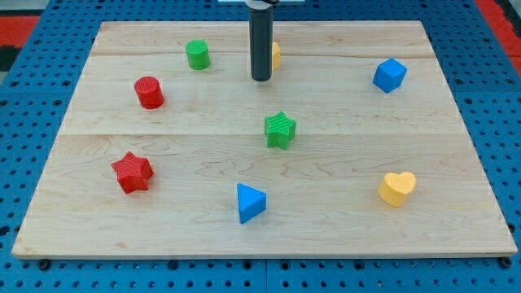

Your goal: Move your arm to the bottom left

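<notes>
My tip (260,79) is seen near the worktop's (342,212) top centre, just beside a partly hidden yellow block (276,55), between the green cylinder (198,54) and the blue cube (389,75); no hand is fitted.

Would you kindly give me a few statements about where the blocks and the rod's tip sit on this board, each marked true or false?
1. My tip is near the view's top, beside a yellow block. True.
2. The red star lies at the view's right. False: it lies at the left.
3. The green star sits below my tip in the view. True.
4. The yellow heart touches the blue triangular block. False: they are far apart.
5. The red cylinder is left of the green cylinder. True.
</notes>
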Robot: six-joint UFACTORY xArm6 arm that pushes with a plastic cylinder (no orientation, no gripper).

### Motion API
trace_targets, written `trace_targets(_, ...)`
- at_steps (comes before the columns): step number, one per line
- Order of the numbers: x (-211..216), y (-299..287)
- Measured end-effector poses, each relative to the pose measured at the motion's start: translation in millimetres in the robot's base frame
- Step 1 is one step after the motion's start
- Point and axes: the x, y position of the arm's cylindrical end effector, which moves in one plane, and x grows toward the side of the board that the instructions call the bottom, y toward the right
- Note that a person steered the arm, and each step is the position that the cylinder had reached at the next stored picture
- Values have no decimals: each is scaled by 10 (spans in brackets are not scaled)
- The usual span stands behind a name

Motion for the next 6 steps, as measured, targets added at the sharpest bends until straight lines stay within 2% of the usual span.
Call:
trace_targets(2,45,-56)
trace_targets(3,213,-447)
trace_targets(4,352,-500)
trace_targets(5,1042,-614)
trace_targets(6,1498,-724)
